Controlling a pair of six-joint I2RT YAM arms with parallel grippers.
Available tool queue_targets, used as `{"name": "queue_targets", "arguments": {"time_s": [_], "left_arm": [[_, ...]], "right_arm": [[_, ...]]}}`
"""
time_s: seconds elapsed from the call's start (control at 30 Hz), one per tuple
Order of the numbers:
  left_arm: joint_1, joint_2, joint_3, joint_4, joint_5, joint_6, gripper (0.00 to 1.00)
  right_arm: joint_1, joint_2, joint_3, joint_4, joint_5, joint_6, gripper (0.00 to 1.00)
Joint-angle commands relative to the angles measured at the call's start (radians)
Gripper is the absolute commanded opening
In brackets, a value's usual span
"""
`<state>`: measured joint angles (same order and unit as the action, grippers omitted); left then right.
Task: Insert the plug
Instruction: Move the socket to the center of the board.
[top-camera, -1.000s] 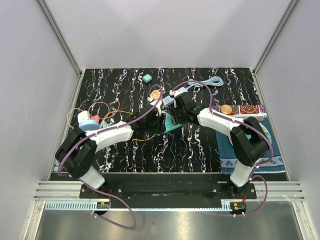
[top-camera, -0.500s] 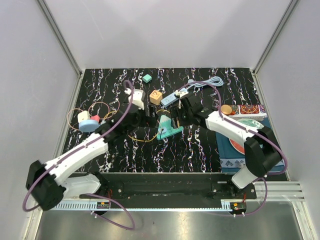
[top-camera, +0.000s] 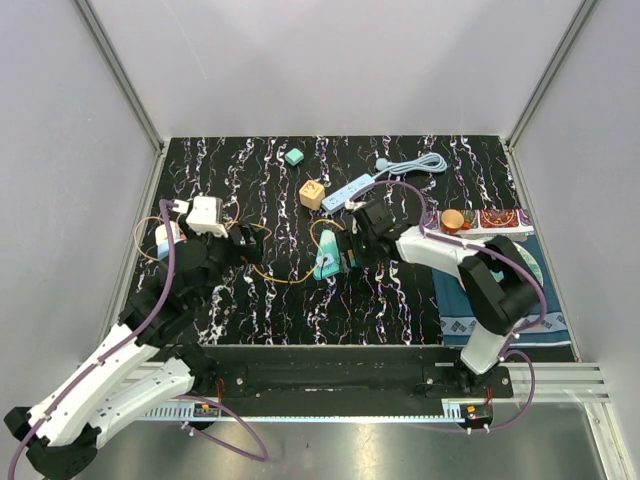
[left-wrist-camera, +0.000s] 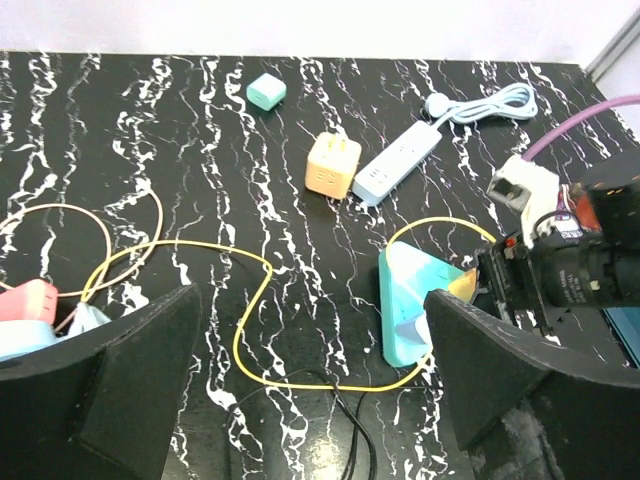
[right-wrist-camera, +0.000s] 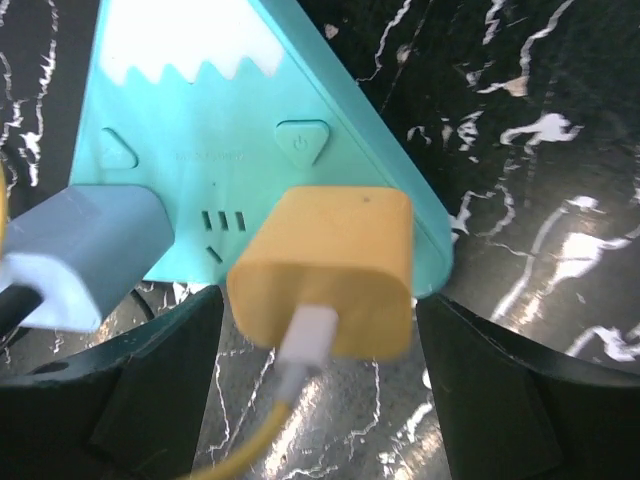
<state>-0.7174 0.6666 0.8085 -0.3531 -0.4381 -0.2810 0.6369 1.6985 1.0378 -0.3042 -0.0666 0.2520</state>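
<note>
A teal triangular power strip (top-camera: 328, 260) lies mid-table; it also shows in the left wrist view (left-wrist-camera: 412, 300) and the right wrist view (right-wrist-camera: 200, 100). A yellow plug (right-wrist-camera: 325, 270) with a yellow cable (left-wrist-camera: 250, 300) sits in the strip's near corner, next to a grey-blue plug (right-wrist-camera: 85, 250). My right gripper (right-wrist-camera: 320, 345) is open, with one finger on each side of the yellow plug and a thin gap at each side. In the top view the right gripper (top-camera: 347, 248) is at the strip's right edge. My left gripper (left-wrist-camera: 310, 400) is open and empty, well left of the strip (top-camera: 243, 240).
An orange cube adapter (top-camera: 312, 192), a pale blue power strip (top-camera: 348, 190) and a small teal cube (top-camera: 294, 156) lie at the back. Pink, blue and white items (top-camera: 178, 245) sit at the left. A patterned mat (top-camera: 500, 290) with dishes lies at the right. A black cable (left-wrist-camera: 350, 440) crosses the yellow one.
My left arm has drawn back from the teal strip to the left and toward the near edge. My right gripper has stayed at the strip, shifting slightly nearer around the yellow plug.
</note>
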Motion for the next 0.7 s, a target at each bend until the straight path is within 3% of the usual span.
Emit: {"name": "queue_targets", "arguments": {"time_s": [0.0, 0.13, 0.47, 0.67], "left_arm": [[0.007, -0.054, -0.009, -0.012, -0.1, 0.052, 0.96], [0.007, -0.093, -0.028, -0.011, -0.131, 0.069, 0.96], [0.006, -0.116, -0.045, -0.001, -0.14, 0.082, 0.97], [0.006, -0.117, -0.04, -0.006, -0.126, 0.091, 0.98]], "right_arm": [[0.047, 0.075, 0.103, 0.059, -0.044, 0.024, 0.82], [0.105, 0.192, 0.223, 0.082, -0.044, 0.072, 0.81], [0.219, 0.504, 0.79, 0.03, -0.058, 0.081, 0.82], [0.213, 0.37, 0.701, -0.012, -0.001, -0.035, 0.87]]}}
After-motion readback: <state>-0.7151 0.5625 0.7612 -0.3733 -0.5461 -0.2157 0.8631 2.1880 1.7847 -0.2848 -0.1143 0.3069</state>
